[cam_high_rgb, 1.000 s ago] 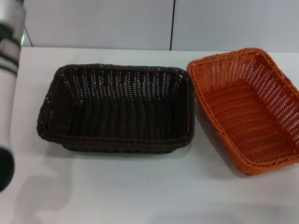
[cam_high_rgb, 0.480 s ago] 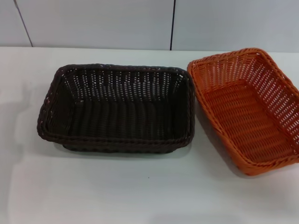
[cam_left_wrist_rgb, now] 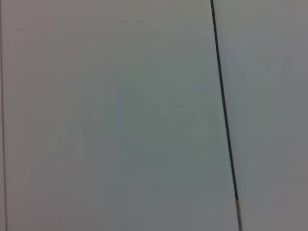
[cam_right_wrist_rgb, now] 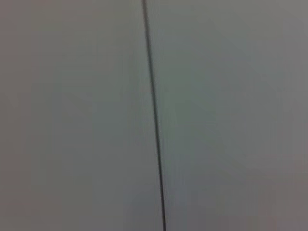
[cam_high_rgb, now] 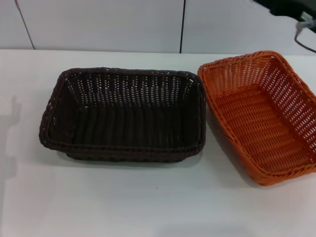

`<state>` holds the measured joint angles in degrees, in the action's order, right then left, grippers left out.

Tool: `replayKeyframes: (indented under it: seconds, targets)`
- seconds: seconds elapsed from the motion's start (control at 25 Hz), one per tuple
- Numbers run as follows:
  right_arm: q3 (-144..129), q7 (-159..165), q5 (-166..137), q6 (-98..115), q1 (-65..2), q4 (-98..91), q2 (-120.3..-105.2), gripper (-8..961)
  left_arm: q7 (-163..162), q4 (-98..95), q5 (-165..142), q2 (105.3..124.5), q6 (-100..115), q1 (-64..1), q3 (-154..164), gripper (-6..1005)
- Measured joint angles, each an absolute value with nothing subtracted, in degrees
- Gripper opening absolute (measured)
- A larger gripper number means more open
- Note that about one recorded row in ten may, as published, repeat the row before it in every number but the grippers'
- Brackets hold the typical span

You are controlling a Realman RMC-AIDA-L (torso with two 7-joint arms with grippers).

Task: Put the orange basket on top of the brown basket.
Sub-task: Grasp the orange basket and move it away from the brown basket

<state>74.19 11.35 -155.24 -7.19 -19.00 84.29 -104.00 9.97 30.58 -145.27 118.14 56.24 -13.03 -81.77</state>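
Observation:
The orange basket (cam_high_rgb: 261, 118) stands empty on the white table (cam_high_rgb: 148, 207) at the right in the head view, its far right side cut off by the frame edge. The brown basket (cam_high_rgb: 123, 116) stands empty just left of it, with a narrow gap between their rims. A dark part of my right arm (cam_high_rgb: 289, 7) with a cable shows at the top right corner, above and behind the orange basket. Neither gripper shows in any view. Both wrist views show only a pale wall with a dark seam.
A pale panelled wall (cam_high_rgb: 98, 24) with dark vertical seams runs behind the table's far edge. An arm's shadow (cam_high_rgb: 12, 123) lies on the table at the left. Bare table surface lies in front of both baskets.
My left arm, at the left edge one second ago, has left the head view. A dark part of my right arm has come into the top right corner. The baskets have not moved.

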Motion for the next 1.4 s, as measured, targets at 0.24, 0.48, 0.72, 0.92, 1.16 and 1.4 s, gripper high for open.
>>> replayKeyframes:
  seconds: [0.24,0.48,0.72,0.92,1.16,1.4]
  targets:
    - [84.9,-0.4,-150.2,-39.0,-21.9,96.0,-107.46,825,9.1,28.8,-145.2,118.13,56.1,-13.7,-82.7,729]
    - [104.5,-23.4,-143.6,-79.8,-25.9,107.3,-117.27,824,7.7,26.1,-145.2,118.11,55.5,-15.1,-84.9,730]
    - [104.8,-30.4,-144.5,-98.5,-26.8,113.0,-117.41,824,6.9,24.3,-145.2,118.18,53.9,-16.4,-86.4,730]
    - [102.3,-36.4,-147.8,-103.9,-25.9,114.3,-117.42,824,6.9,23.8,-145.2,118.22,51.2,-17.3,-87.4,729]
    - [92.7,-38.4,-152.9,-106.0,-24.0,114.0,-116.94,824,7.4,23.8,-145.2,118.21,47.6,-18.2,-90.5,729]
    - [89.3,-38.9,-155.2,-106.6,-23.1,112.9,-117.01,824,7.4,23.6,-145.2,118.26,46.2,-18.3,-92.1,730]
